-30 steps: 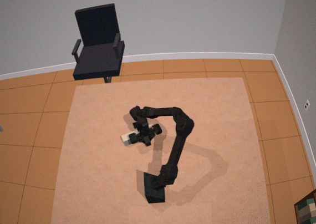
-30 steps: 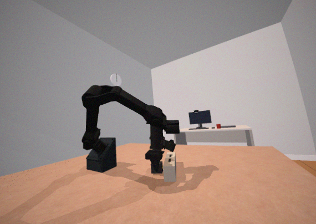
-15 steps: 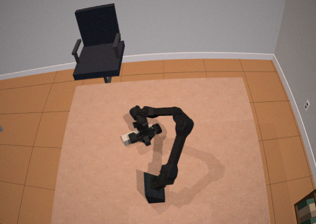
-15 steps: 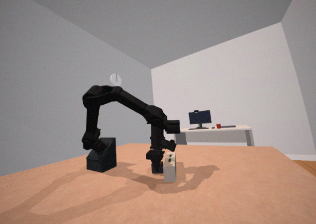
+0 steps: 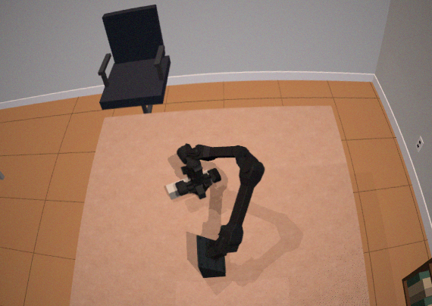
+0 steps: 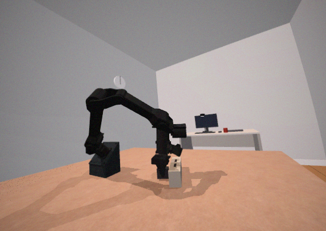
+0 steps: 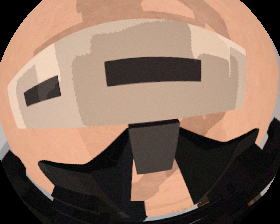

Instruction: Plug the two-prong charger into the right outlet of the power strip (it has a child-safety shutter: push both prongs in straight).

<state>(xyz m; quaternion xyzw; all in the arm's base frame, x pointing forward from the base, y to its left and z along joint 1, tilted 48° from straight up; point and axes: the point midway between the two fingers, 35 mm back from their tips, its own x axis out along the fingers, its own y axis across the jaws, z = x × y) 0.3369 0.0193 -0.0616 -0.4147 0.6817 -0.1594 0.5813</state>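
The beige power strip (image 5: 173, 191) (image 6: 175, 180) (image 7: 158, 102) stands on the table. In the wrist view it crosses the upper part, with one dark recess near its middle and another toward its left end. My gripper (image 5: 198, 186) (image 6: 162, 170) (image 7: 148, 129) is shut on the dark grey charger (image 7: 154, 150), low beside the strip's long side. In the wrist view the charger's far end meets the strip's near edge in the picture. Whether they touch is unclear. The prongs are not visible, and the arm hides the charger in the top view.
The arm's dark base (image 5: 211, 260) (image 6: 106, 162) stands on the table (image 5: 303, 141) (image 6: 257, 192). The arm arches over from it to the strip. A chair (image 5: 133, 76) is beyond the table, and a desk with a monitor (image 6: 206, 120) is in the background.
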